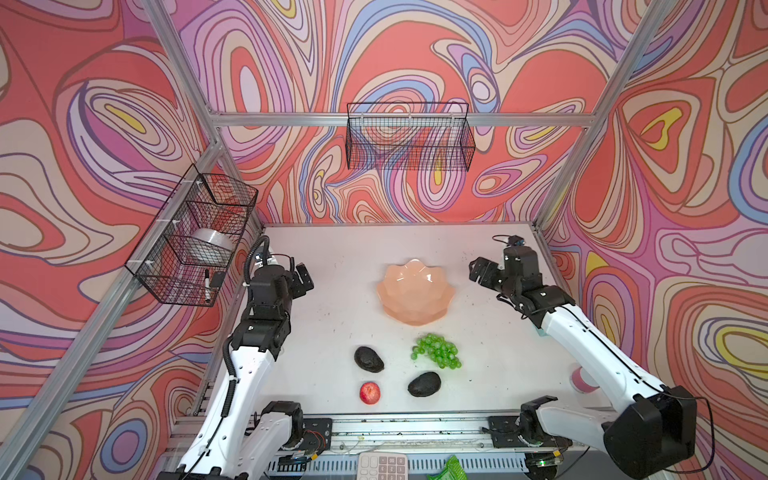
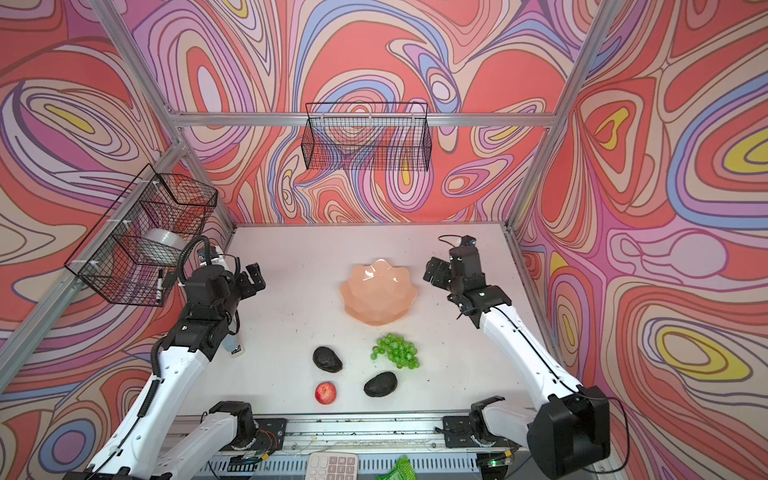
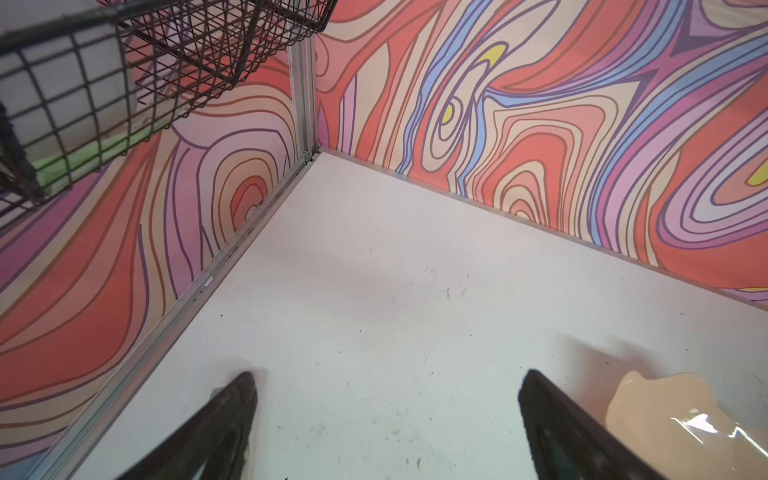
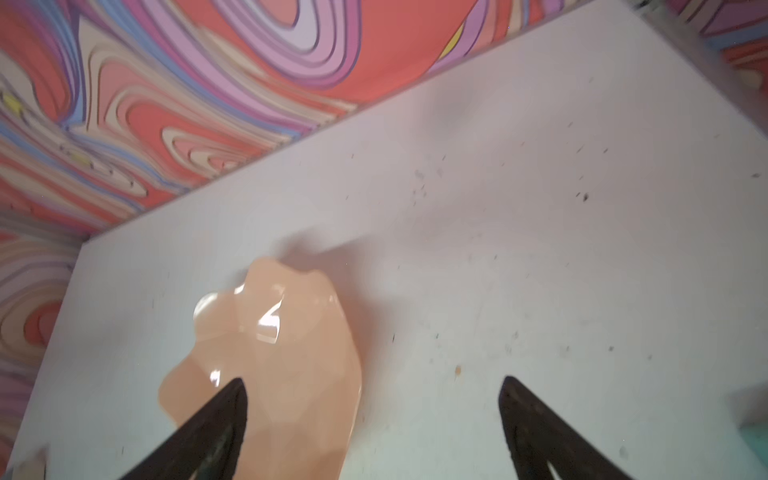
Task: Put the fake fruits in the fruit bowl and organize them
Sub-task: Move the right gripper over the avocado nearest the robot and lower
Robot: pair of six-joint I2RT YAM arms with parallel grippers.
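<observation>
The left end effector (image 1: 304, 279) and right end effector (image 1: 478, 271) are held released and empty beside the fruit bowl (image 1: 414, 307); grapes (image 1: 437, 352) are laid nearer on the counter (image 1: 332, 328).

The fruit bowl (image 3: 665, 415) is cut off by the left wrist view's edge.

Bowl (image 1: 414, 291) behind grapes (image 1: 437, 351); apple (image 1: 369, 392) left of avocado (image 1: 424, 384)

Bright even light; bowl (image 4: 286, 357) glare; right wrist view seemingly blurry
</observation>
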